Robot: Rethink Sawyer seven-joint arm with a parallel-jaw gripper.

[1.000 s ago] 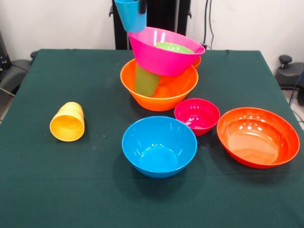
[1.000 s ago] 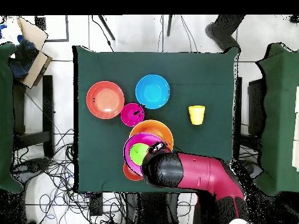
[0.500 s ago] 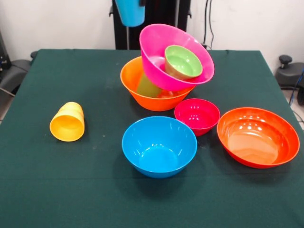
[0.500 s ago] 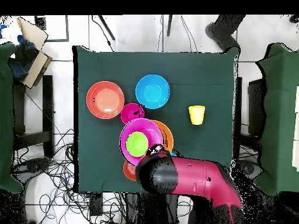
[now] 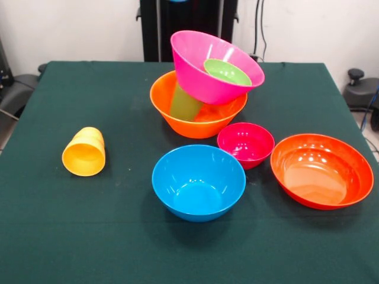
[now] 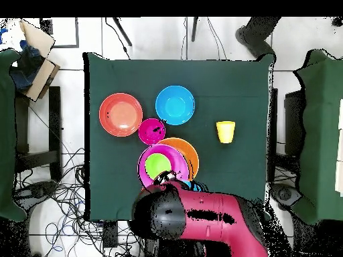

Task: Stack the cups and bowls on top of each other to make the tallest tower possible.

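Observation:
The tower is the big orange bowl [image 5: 195, 121] with the green cup [image 5: 183, 103] leaning inside it. The big pink bowl [image 5: 204, 77] rests tilted on them and holds the small green bowl [image 5: 228, 71]. My gripper [image 6: 188, 185] is above the front view, mostly hidden under the arm in the overhead view. A sliver of the blue cup [image 6: 193, 184] shows at its end, held beside the tower. The yellow-orange cup [image 5: 84, 152] lies on its side at the left. The small orange-red bowl is hidden.
The medium blue bowl [image 5: 198, 182] stands in front of the tower. The small magenta bowl [image 5: 246, 144] is to its right, touching the wide red-orange bowl [image 5: 321, 170]. The green table [image 5: 89, 236] ends just behind the tower.
The blue cup rose out of the top of the front view. The arm moved up. The pink bowl tipped forward, then settled flatter, and the green bowl slid inside it.

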